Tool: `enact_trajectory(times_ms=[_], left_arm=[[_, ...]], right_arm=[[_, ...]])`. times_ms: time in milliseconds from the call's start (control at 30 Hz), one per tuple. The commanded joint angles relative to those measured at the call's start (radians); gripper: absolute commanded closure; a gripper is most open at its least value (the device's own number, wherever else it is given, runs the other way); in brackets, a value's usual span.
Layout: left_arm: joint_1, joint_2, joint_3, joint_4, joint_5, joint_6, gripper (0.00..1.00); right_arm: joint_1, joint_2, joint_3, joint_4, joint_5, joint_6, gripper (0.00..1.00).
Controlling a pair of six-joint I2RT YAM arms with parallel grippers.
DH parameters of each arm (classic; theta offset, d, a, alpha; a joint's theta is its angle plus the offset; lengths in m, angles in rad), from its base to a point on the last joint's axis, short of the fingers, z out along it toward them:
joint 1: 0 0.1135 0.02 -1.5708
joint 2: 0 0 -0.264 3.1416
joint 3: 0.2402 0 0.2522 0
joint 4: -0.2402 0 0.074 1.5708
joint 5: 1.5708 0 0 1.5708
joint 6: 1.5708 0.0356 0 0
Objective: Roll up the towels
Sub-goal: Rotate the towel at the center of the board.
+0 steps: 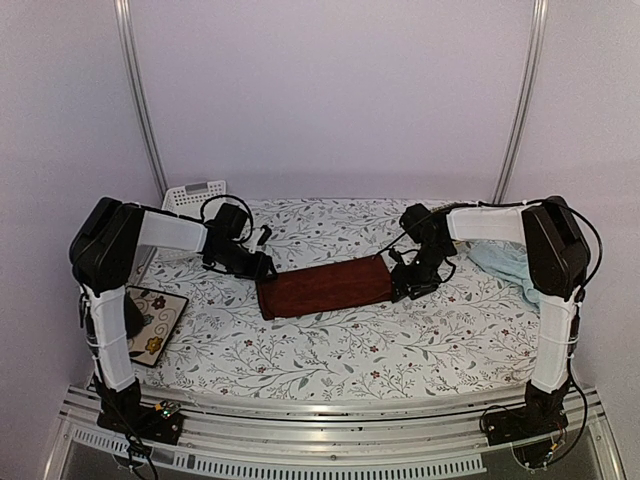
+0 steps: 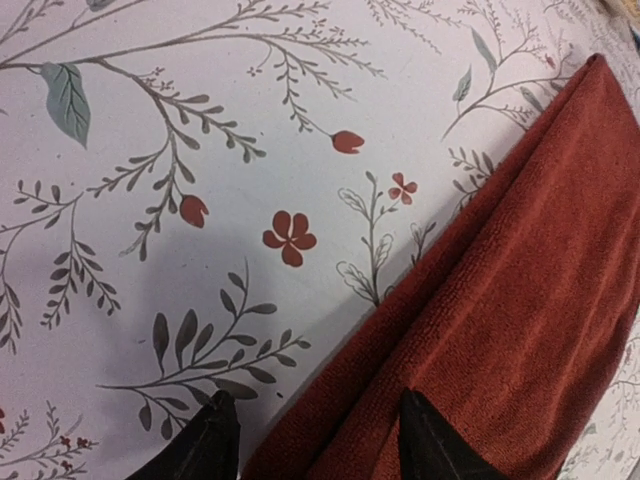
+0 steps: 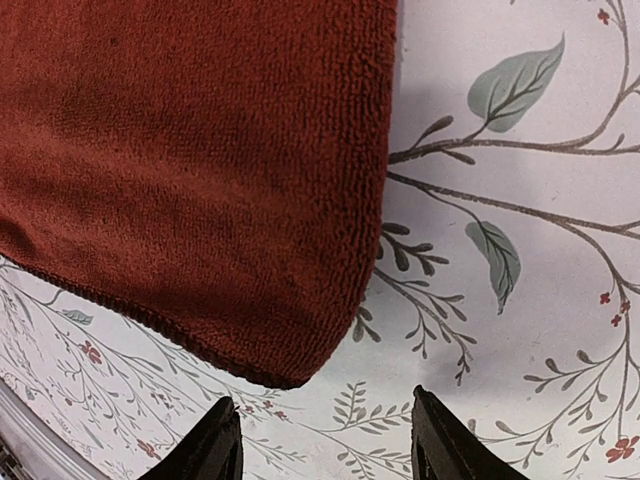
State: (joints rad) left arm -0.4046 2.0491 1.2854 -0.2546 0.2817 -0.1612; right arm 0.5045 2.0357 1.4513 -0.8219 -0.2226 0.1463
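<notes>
The left gripper (image 2: 320, 445) is spread, one fingertip over the rust-red towel (image 1: 323, 286) and the other over the floral tablecloth (image 1: 330, 350), pinching nothing. The right gripper (image 3: 325, 440) is also spread and empty, just beside the towel's corner. Pale walls enclose the table. The red towel lies folded flat mid-frame, and a light blue towel (image 1: 505, 262) lies crumpled at right.

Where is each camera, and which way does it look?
Top external: high behind, looking down at the table; both arms, red towel and blue towel show.
Left wrist: on the left arm, looking down past the left gripper at the towel's edge.
Right wrist: on the right arm, looking down past the right gripper at a towel corner.
Shared: all see the red towel.
</notes>
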Motion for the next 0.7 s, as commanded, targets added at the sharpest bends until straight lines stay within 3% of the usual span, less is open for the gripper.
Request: enact_trajectory(times_ms=[0,233,467,667], left_arm=[[0.006,-0.042,-0.087,-0.009,0.074,-0.003,0.46],[0.000,-0.167,-0.212,-0.021,0.090,-0.025,0.47],[-0.021,-0.174,-0.243,-0.003,0.087,-0.039,0.82],[-0.049,-0.190,-0.272,0.020,0.091,-0.087,0.86]], right_arm=[[0.012,-0.020,0.027,0.000,-0.011,0.004,0.41],[0.014,-0.031,0.056,-0.015,-0.018,-0.005,0.41],[0.016,-0.053,0.081,-0.013,-0.022,-0.018,0.42],[0.016,-0.032,0.113,-0.015,0.007,-0.060,0.43]])
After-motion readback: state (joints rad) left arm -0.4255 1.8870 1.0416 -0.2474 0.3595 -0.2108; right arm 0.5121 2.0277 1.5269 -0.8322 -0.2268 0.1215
